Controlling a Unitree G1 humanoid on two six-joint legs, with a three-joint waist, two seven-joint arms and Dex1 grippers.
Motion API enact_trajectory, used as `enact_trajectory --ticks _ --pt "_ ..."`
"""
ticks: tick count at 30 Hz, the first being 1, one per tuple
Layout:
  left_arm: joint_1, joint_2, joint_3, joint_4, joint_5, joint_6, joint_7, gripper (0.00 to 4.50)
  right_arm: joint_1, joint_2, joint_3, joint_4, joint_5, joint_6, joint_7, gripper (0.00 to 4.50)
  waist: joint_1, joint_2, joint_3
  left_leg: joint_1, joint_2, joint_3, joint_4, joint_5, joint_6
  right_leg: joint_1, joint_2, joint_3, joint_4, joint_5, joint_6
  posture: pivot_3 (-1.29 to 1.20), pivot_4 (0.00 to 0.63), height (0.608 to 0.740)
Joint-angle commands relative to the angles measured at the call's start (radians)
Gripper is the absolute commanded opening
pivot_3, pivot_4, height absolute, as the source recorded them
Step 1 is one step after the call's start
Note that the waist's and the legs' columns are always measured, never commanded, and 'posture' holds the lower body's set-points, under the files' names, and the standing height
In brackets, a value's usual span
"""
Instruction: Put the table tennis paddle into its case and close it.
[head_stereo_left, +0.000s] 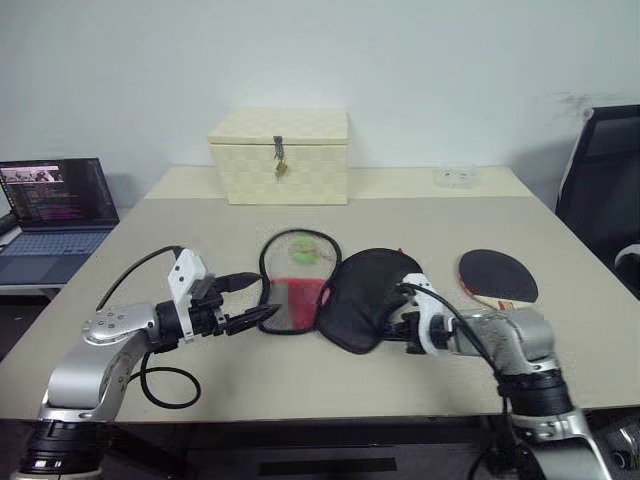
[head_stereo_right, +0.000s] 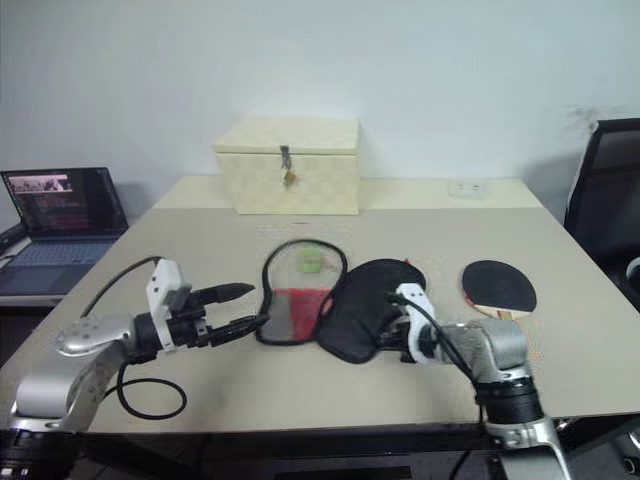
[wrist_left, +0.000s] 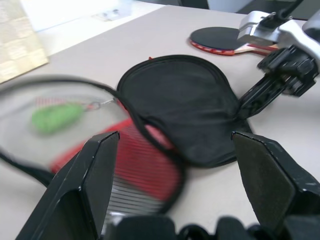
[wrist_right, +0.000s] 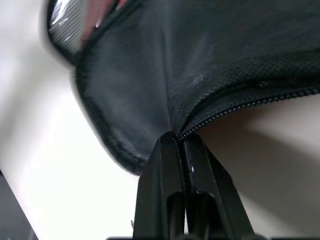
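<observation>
Right hand (wrist_right: 179, 142) pinching case (head_stereo_left: 368, 295) edge.

Bench (head_stereo_left: 300, 385) centre was blocked: opened case (head_stereo_left: 335, 290) lay spread there, its black flap folded toward the right. Right gripper (head_stereo_left: 392, 325), jaws pinched on flap edge, crowded the case's near-right side. Paddle (head_stereo_left: 497, 277) sat near right edge, open lane around it. Cream box (head_stereo_left: 279, 156) walled the far edge. Left gripper (head_stereo_left: 250, 318), jaws apart, hovered just beside the case's left rim; near-edge strip lay passable.
</observation>
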Motion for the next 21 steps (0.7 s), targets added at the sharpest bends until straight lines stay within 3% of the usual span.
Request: enact_trajectory --ticks 1,8,13,21 --pt "-0.035 -0.002 -0.009 -0.022 -0.007 -0.010 -0.013 3.92 -0.013 -0.082 0.033 -0.032 0.019 -0.004 0.073 0.04 -0.001 0.000 0.000 0.000 0.000 0.000 0.000 0.000 0.000 0.000 0.000 0.000 0.000 0.000 0.000 0.00 0.150 0.740" --pt "-0.067 -0.021 -0.038 -0.006 0.001 -0.017 -0.023 3.92 -0.045 -0.258 0.125 0.016 -0.015 -0.065 0.204 0.04 0.000 0.000 0.000 -0.001 -0.001 0.001 0.001 0.000 0.000 0.000 0.001 0.000 -0.001 0.000 0.000 0.00 0.150 0.740" --pt "-0.094 -0.039 -0.068 0.008 0.011 -0.029 -0.034 3.92 -0.139 -0.389 0.248 0.163 -0.095 -0.197 0.347 0.04 0.001 0.000 0.000 -0.001 -0.001 0.001 0.001 0.000 0.000 0.000 0.001 -0.001 -0.001 0.000 0.002 0.00 0.150 0.740" --pt "-0.116 -0.056 -0.086 0.023 0.025 -0.042 -0.038 3.92 -0.270 -0.421 0.346 0.388 -0.227 -0.369 0.486 0.04 0.001 -0.001 0.001 -0.001 0.000 0.001 0.001 0.000 0.000 -0.001 0.001 0.000 -0.001 0.000 0.001 0.00 0.150 0.740"
